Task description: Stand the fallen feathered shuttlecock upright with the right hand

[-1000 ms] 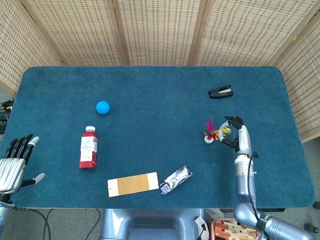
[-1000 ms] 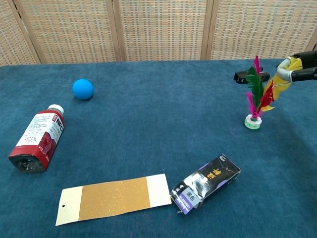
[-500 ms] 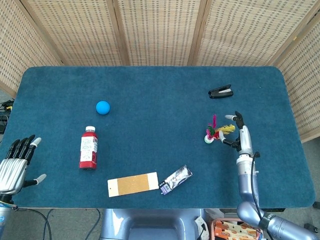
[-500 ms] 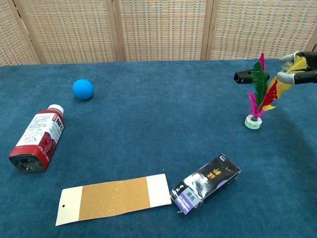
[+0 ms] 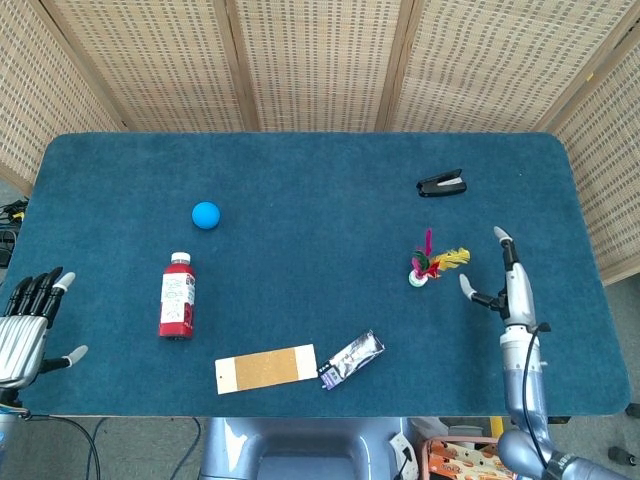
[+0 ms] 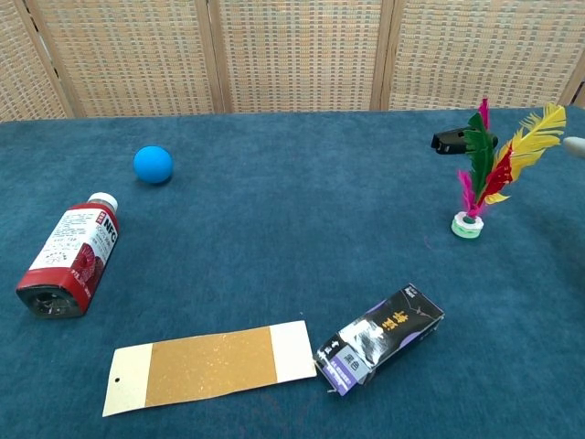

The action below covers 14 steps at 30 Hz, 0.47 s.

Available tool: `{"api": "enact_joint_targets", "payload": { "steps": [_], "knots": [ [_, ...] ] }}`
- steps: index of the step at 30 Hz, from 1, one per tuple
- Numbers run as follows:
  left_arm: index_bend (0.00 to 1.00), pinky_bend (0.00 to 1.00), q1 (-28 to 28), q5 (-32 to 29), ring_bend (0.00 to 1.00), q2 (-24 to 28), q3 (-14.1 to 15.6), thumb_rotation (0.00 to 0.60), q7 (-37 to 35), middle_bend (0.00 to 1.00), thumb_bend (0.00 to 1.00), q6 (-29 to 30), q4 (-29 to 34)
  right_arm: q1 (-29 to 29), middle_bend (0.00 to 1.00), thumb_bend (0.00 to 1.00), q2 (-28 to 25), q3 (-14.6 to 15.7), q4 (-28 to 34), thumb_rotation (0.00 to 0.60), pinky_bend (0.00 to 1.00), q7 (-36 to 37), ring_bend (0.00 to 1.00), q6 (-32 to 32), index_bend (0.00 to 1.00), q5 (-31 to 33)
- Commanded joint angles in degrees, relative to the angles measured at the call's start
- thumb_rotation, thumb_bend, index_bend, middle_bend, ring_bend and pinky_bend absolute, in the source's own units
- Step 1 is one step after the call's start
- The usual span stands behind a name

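The feathered shuttlecock (image 6: 479, 178) stands upright on its white base on the blue table, with pink, green, red and yellow feathers fanned upward; in the head view the shuttlecock (image 5: 430, 262) sits right of centre. My right hand (image 5: 503, 285) is to its right, apart from it, fingers spread and holding nothing. Only a fingertip of that hand (image 6: 575, 144) shows at the right edge of the chest view. My left hand (image 5: 25, 328) hangs open off the table's front left corner.
A black stapler (image 5: 441, 184) lies behind the shuttlecock. A blue ball (image 5: 205, 215), a red bottle (image 5: 177, 296) on its side, a gold card (image 5: 265, 368) and a dark small box (image 5: 351, 358) lie to the left and front. Wicker screens stand behind.
My right hand has let go of the shuttlecock's feathers and drawn back to the right. The shuttlecock stays standing, its feathers springing open. The left hand has barely shifted.
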<state>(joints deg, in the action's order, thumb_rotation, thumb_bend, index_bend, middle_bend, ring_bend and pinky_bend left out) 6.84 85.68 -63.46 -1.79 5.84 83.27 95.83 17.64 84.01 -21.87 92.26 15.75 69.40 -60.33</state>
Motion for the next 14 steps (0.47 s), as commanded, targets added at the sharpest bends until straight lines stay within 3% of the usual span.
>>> {"api": "enact_joint_targets", "payload": {
  "steps": [1, 8, 14],
  "knots": [
    [0.0, 0.0, -0.1, -0.1, 0.0, 0.1, -0.1, 0.6, 0.0, 0.0, 0.01, 0.2, 0.0, -4.8, 0.0, 0.29, -3.9, 6.7, -2.3, 0.6, 0.0, 2.6, 0.0, 5.9, 0.02, -12.2],
    [0.0, 0.0, -0.2, 0.0, 0.0, 0.0, -0.1, 0.6, 0.5, 0.0, 0.01, 0.5, -0.1, -9.3, 0.0, 0.29, -7.1, 14.0, -8.5, 0.6, 0.0, -5.5, 0.0, 15.0, 0.01, -23.7],
    [0.0, 0.0, -0.1, -0.7, 0.0, -0.2, -0.3, 0.6, 0.8, 0.0, 0.01, 0.1, -0.5, -10.7, 0.0, 0.29, -8.4, 16.8, -10.2, 0.6, 0.0, -14.5, 0.0, 17.5, 0.0, -26.9]
  ]
}}
